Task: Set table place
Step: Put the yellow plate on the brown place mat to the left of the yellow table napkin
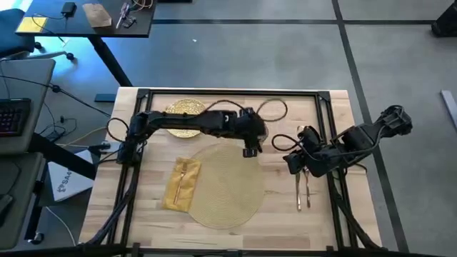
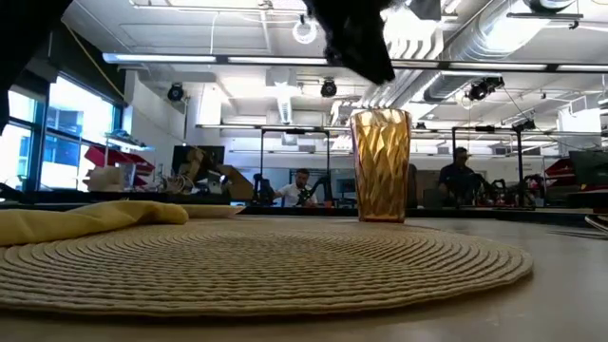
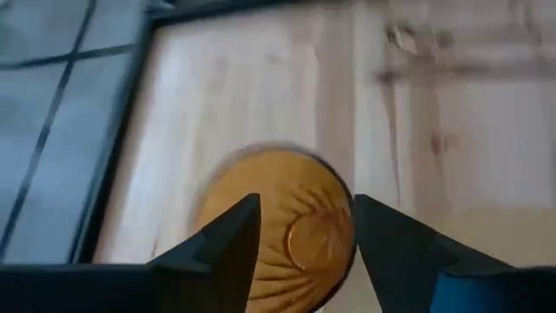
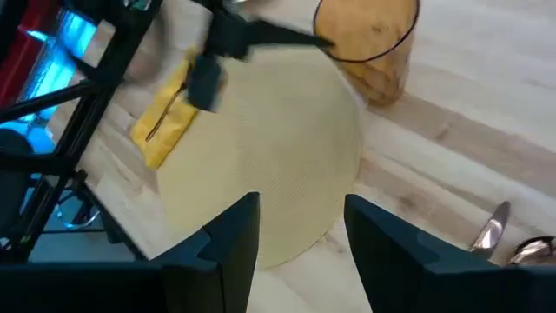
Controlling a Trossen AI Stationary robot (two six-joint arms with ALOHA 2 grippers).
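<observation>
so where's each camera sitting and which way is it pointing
High view: overhead, straight down on the table; both arms show, left gripper over the glass.
Low view: at tabletop height, level across the placemat to the glass; an arm's dark underside above.
Left wrist view: down onto the glass, between its own open fingers.
Right wrist view: past its own open fingers at placemat, napkin, glass.
All four views share the glass.

grey floor (image 1: 285,57), dark desk (image 1: 86,18), ceiling lights (image 2: 304,30), windows (image 2: 57,133)
</observation>
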